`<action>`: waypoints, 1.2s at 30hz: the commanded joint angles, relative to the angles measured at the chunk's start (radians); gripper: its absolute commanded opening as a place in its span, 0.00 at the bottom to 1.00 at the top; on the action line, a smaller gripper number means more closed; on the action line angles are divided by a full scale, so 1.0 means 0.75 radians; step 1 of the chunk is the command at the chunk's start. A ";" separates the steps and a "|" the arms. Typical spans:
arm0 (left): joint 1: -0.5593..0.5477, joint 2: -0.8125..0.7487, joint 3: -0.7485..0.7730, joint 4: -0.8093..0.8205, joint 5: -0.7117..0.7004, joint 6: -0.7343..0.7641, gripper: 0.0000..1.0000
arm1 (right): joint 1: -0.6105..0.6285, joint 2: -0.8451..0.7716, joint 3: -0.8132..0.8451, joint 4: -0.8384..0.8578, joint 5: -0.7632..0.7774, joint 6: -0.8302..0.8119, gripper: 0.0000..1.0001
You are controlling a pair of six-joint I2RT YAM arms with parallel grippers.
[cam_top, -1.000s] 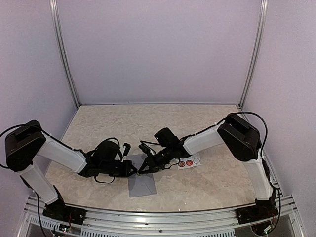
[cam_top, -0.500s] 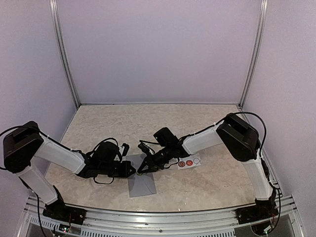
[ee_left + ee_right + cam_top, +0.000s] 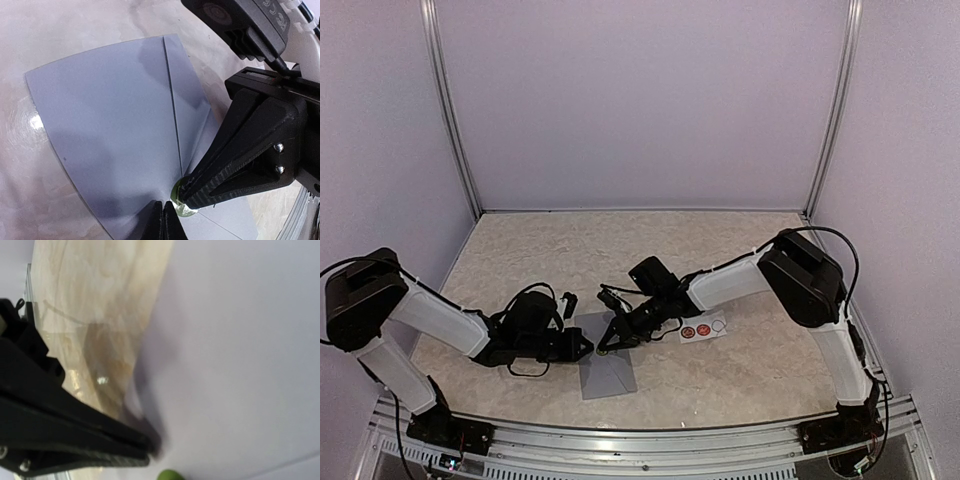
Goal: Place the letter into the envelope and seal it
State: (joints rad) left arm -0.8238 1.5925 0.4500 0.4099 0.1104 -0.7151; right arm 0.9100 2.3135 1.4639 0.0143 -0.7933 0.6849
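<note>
- Sealing looks close to finished: envelope (image 3: pixel 608 368) lies flat on the marbled table (image 3: pixel 740 260), low and centre in the overhead view, with its triangular flap (image 3: pixel 192 115) folded down. No letter is on show, so it is probably inside.
- Green round sticker (image 3: pixel 181 200) sits at the flap's point and apparently has yet to be pressed home. A white sticker strip (image 3: pixel 703 328) lies just right of centre.
- Right gripper (image 3: pixel 192 190), fingers together, reaches in low from the right, its tip on the sticker.
- Left gripper (image 3: pixel 162 216), fingers also together and holding nothing, stretches in low from the left, its tip stopping just short of the sticker.
</note>
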 commanded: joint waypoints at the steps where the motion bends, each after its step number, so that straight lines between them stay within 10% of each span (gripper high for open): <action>1: -0.018 0.078 -0.071 -0.165 -0.015 -0.047 0.00 | 0.046 0.126 -0.028 -0.209 0.131 -0.062 0.00; 36: -0.008 0.063 -0.078 -0.197 -0.045 -0.043 0.00 | 0.046 -0.039 -0.223 -0.198 0.204 -0.041 0.04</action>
State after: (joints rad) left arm -0.8330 1.6093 0.4385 0.4557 0.1085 -0.7582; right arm 0.9379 2.2532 1.3735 0.0395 -0.7311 0.6495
